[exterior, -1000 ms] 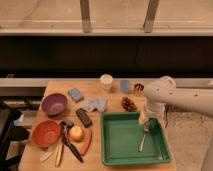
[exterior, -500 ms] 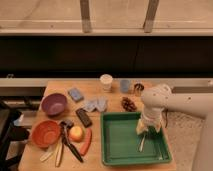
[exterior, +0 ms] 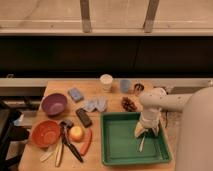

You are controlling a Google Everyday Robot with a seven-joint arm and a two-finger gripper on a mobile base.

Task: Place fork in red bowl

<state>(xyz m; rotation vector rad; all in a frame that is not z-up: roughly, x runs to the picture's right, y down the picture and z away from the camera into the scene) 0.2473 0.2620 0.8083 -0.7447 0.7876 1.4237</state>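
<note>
The silvery fork (exterior: 142, 144) lies in the green tray (exterior: 116, 150), towards its right side, pointing near to far. My gripper (exterior: 145, 132) hangs at a slight tilt over the fork's far end, with its fingers spread on either side of it and low in the tray. The red bowl (exterior: 46, 133) sits at the table's front left, well left of the tray, and looks empty.
A purple bowl (exterior: 54, 104) stands behind the red one. An apple (exterior: 76, 133), a carrot (exterior: 86, 142), a black-handled utensil (exterior: 71, 145) and pale wooden utensils (exterior: 56, 153) lie between bowl and tray. A dark bar (exterior: 83, 118), cloth (exterior: 96, 104), sponge (exterior: 76, 94), cups (exterior: 106, 81) and a pinecone (exterior: 129, 104) lie further back.
My arm has swung in and lowered the gripper from above the tray's far right corner down onto the fork's far end. The fork and bowls have not moved.
</note>
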